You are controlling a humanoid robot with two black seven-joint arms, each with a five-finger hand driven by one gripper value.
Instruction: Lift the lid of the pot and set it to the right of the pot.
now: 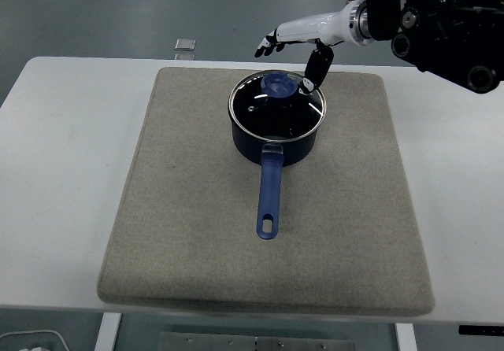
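A dark blue pot [276, 134] with a long blue handle [268, 197] pointing toward me stands on the grey mat [197, 225]. Its glass lid [277, 103] with a blue knob [279, 86] sits on top. My right hand [295, 52] hovers just above and behind the knob, palm down, fingers [268, 46] stretched to the left and the thumb [316, 69] hanging down beside the knob's right side. It holds nothing. The left arm does not show.
The mat covers most of the white table [55, 154]. A small clear square object [185, 45] lies on the floor beyond the table's far edge. Bare mat stretches to the right of the pot [362, 154].
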